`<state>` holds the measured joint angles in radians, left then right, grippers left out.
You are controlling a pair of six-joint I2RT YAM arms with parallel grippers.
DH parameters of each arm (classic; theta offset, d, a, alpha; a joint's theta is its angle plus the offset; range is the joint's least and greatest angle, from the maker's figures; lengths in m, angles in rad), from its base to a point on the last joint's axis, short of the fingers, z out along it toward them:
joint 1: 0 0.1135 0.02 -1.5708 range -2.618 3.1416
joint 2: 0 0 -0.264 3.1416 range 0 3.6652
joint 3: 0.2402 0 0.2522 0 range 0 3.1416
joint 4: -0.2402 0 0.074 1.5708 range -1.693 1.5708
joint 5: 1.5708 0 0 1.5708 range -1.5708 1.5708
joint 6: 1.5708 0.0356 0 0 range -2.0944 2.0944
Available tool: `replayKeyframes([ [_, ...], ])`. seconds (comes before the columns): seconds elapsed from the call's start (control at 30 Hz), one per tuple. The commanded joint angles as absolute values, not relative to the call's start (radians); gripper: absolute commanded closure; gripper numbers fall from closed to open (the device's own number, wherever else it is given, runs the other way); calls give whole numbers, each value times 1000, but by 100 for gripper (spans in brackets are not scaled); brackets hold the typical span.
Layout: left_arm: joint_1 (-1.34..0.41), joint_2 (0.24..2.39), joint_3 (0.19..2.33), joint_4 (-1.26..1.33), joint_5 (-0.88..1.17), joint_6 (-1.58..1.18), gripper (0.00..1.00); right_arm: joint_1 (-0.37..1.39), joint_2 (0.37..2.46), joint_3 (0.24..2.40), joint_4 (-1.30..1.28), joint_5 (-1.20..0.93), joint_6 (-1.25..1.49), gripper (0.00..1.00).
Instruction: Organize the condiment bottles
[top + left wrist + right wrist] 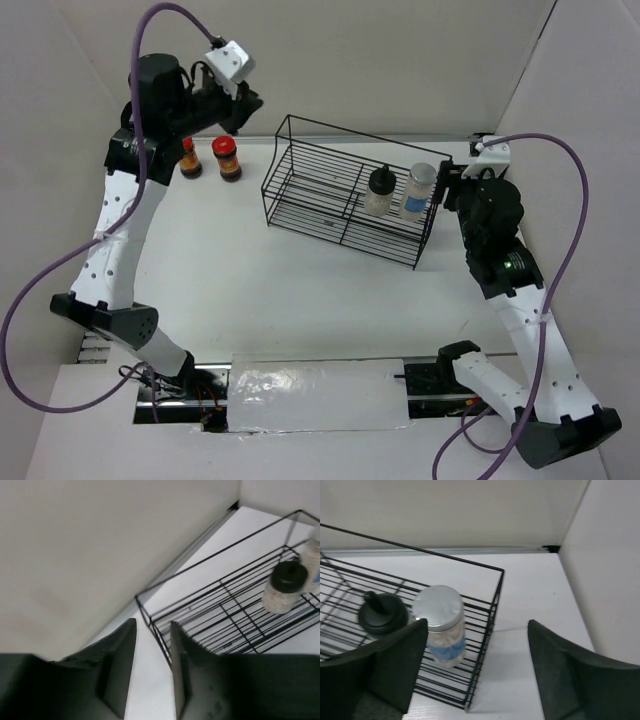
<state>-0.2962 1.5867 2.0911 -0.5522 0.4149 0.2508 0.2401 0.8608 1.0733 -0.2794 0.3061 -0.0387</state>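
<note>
The left gripper (152,625) hangs over the far left of the table (300,290) with its jaws drawn close together and nothing between them. Its wrist view looks toward the left end of the wire rack (310,205). Just in front of it in the top view, two dark jars with red lids (227,158) stand side by side on the table, outside the rack and to its left. The left-hand jar (189,157) is partly hidden by the arm.

The right gripper (477,625) sits at the rack's right end, jaws spread wide and empty. The clear bottle with the black cap (379,191) and the whitish bottle with the pale cap (419,190) stand upright next to each other in the rack's right-hand compartment. The whitish bottle is nearest the end wall, and I cannot tell whether the two touch.
</note>
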Motion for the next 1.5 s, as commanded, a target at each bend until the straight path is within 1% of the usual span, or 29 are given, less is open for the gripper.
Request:
replayKeyframes([
  [0.0,-175,1667,1981,-540,411,216,49,226,874,1083,-184,426,-35,7],
  [0.03,-132,1695,1947,-513,405,218,21,221,879,1080,-180,442,-35,0],
  [0.07,-115,1712,1938,-499,399,221,2,209,893,1083,-179,469,-29,0],
  [0.1,-98,1733,1928,-485,381,224,1,196,903,1083,-184,486,-25,0],
  [0.2,-42,1837,1914,-420,385,222,1,135,962,1121,-245,505,-3,0],
  [0.33,-3,1966,1989,-361,348,219,1,20,1043,1210,-369,376,57,0],
  [0.37,-3,2017,2006,-357,336,216,1,-27,1052,1215,-376,339,78,0],
  [0.5,47,2112,2080,-330,324,195,1,-69,1029,1200,-356,287,103,0],
  [0.63,61,2177,2105,-318,304,170,1,-72,1014,1183,-333,245,97,0],
  [0.8,66,2189,2039,-275,347,196,1,-72,1029,1212,-334,213,86,0],
  [1.0,60,2243,2059,-284,367,201,1,-72,1051,1243,-344,183,81,0],
  [1.2,63,2305,2123,-287,319,210,1,-71,1049,1244,-348,169,81,0],
  [1.47,52,2344,2123,-268,348,204,1,-72,1042,1243,-351,169,80,0],
])
